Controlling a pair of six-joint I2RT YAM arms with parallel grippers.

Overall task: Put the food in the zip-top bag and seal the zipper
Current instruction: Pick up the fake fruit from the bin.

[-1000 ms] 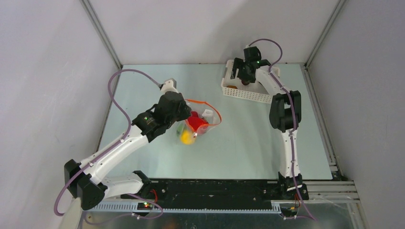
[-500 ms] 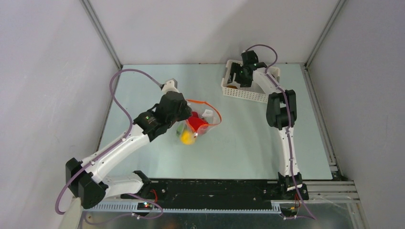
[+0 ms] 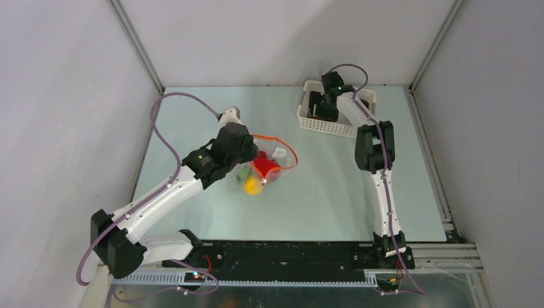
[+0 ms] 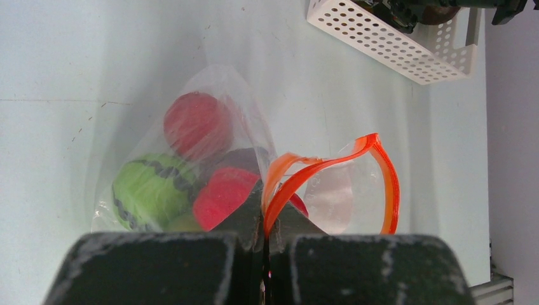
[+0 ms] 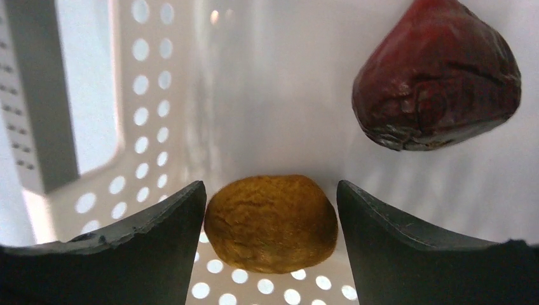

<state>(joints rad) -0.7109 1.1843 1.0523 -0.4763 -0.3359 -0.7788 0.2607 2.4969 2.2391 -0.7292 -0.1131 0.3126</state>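
The pale green table (image 3: 333, 192) carries the work in two places, one for each arm. At the far right stands the white perforated basket (image 3: 327, 126), the supply bin, and the right gripper (image 3: 321, 106) reaches down into it. Left of centre lies the zip-top bag (image 3: 272, 160), and the left gripper (image 4: 264, 267) is clamped tight on its orange-red zipper (image 4: 389, 184). It pinches the two strips together at the near end so the rest of the rim bows into an upright loop, probably to hold the mouth open and facing the basket for the next drop. The bag already holds several pieces of food: a green ball with dark stripes (image 4: 149, 190), a red ball (image 4: 197, 124) and another red one (image 4: 222, 197) against the fingers. In the basket, the right gripper's jaws stand wide on either side of a wrinkled tan fruit (image 5: 270, 222) without gripping it yet; a dark maroon fruit (image 5: 438, 82) waits to the far right of it. The zipper is still open, since sealing comes last.
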